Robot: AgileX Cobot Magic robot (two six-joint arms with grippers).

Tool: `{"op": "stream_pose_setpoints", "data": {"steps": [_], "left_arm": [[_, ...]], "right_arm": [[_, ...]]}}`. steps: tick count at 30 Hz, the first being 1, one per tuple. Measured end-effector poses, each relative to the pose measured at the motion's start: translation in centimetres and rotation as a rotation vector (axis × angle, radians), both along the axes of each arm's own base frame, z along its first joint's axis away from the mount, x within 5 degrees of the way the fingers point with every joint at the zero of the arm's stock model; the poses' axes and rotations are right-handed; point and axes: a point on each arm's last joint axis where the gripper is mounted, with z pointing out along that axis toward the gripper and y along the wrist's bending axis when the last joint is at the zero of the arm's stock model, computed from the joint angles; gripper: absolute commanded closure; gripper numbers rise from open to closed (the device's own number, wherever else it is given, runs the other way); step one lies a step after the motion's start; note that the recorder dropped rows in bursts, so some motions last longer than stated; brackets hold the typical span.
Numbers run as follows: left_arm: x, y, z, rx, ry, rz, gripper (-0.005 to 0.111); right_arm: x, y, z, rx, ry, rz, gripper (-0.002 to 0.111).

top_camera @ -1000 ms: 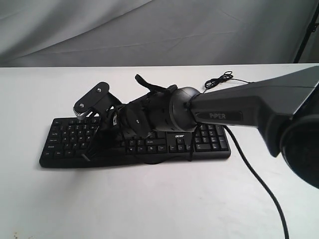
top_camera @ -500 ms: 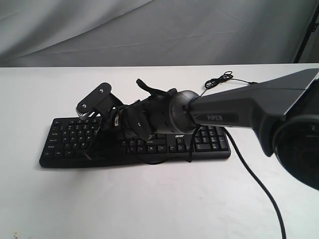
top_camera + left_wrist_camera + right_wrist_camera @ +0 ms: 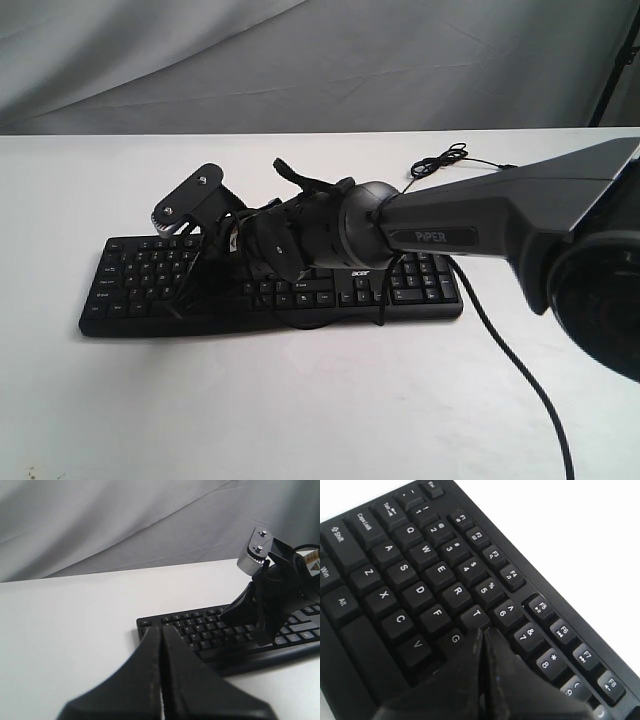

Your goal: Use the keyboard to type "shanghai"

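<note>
The long black keyboard (image 3: 425, 285) lies across the white table, its thin cable coiled (image 3: 440, 160) behind it. My right gripper (image 3: 186, 300) reaches across from the right and points down over the keyboard's left half. In the right wrist view the right gripper (image 3: 484, 631) is shut, its tips just past the T and G keys of the keyboard (image 3: 420, 587), covering the key beneath. Whether the tips touch a key I cannot tell. My left gripper (image 3: 161, 628) is shut and empty, off the keyboard's (image 3: 200, 630) left end, facing the right gripper (image 3: 261, 639).
The right arm's grey link (image 3: 480, 215) spans the number pad side. A thick black cable (image 3: 525, 375) trails across the table at the front right. Grey cloth (image 3: 300, 60) hangs behind the table's far edge.
The right gripper has hardly moved, and its tips are about as high as before. The keyboard has not moved.
</note>
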Motion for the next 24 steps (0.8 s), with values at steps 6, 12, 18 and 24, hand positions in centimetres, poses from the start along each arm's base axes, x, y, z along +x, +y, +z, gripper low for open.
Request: {"op": "stream_pose_setpoints", "data": {"steps": [6, 12, 18, 24], "left_arm": [[0.0, 0.0, 0.0, 0.0, 0.0, 0.0, 0.107], [0.0, 0.0, 0.0, 0.0, 0.0, 0.0, 0.107], [0.0, 0.0, 0.0, 0.0, 0.0, 0.0, 0.107], [0.0, 0.0, 0.0, 0.0, 0.0, 0.0, 0.107]], "right_arm": [[0.0, 0.0, 0.0, 0.0, 0.0, 0.0, 0.108], [0.0, 0.0, 0.0, 0.0, 0.0, 0.0, 0.108], [0.0, 0.0, -1.1, -0.011, 0.01, -0.001, 0.108], [0.0, 0.0, -1.0, -0.008, 0.007, -0.001, 0.108]]}}
